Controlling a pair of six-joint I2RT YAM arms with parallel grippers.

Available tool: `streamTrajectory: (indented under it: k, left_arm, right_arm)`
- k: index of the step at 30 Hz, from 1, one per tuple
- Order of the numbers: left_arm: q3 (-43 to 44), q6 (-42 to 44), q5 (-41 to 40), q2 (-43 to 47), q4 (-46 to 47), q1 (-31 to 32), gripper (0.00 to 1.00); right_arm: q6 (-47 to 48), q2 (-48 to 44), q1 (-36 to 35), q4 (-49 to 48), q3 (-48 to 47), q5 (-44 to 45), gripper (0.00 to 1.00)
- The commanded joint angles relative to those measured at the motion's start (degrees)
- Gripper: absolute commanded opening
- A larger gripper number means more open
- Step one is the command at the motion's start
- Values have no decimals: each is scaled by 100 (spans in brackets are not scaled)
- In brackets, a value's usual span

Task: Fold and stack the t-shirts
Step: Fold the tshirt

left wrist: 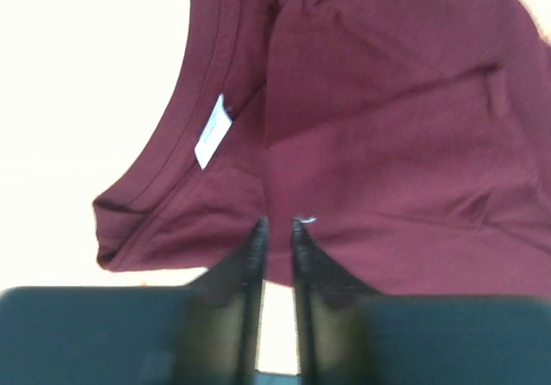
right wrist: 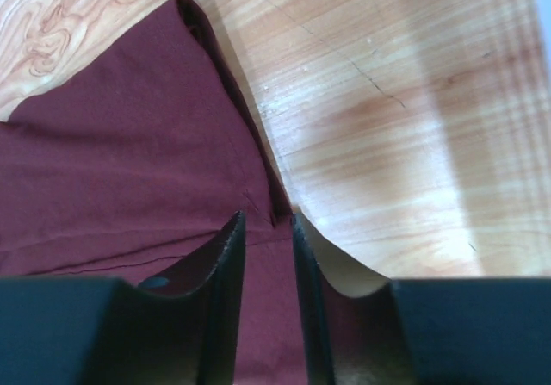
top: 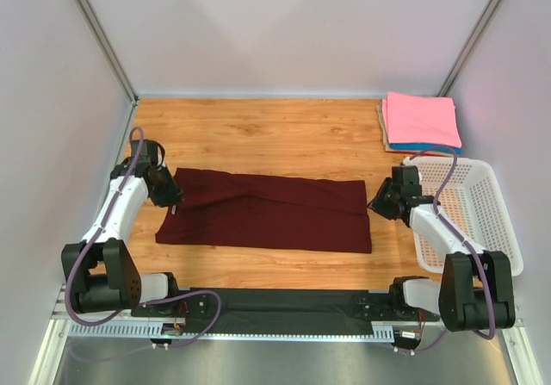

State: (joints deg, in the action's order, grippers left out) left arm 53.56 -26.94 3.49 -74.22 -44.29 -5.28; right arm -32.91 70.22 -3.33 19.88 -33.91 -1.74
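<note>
Top view: a dark maroon soft short-sleeved t-shirt (top: 267, 217) is lying lengthwise across the wooden bench (top: 258, 131), partly folded over itself. The left fingers (top: 173, 197) are being held at its left end and the right fingers (top: 377, 202) at its right end. A stack of folded rectangular tees, pink on top (top: 422, 118), is sitting at the far right corner, just behind a white perforated plastic basket (top: 508, 230).

Left wrist: the left fingers are being opened, with nothing pinched at the tips. A small white neck label (left wrist: 213, 133) is showing beside them.

Right wrist: the right fingers are being opened on a maroon fold at the shirt's corner.
</note>
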Motion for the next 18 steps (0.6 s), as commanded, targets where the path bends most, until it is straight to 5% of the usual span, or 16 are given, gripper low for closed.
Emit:
streamTrajectory:
  k: [1, 5, 9, 14, 18]
  left_arm:
    - [260, -39, -137, 223, -343, -35, 30]
    - [409, 4, -139, 513, -282, -35, 39]
    - [366, 22, 704, 654, 315, 18, 43]
    - [409, -136, 1654, -144, 975, 202, 45]
    - [322, -364, 1349, -996, 985, 238, 44]
  right_arm:
    - [-84, -254, -1, 411, -396, 367, 32]
    - [-23, -211, -1, 447, -809, -80, 32]
    - [161, 193, -132, 324, -1178, -844, 31]
    - [250, 993, -247, 298, -1373, -1013, 30]
    - [311, 1485, -256, 157, -1267, -909, 29]
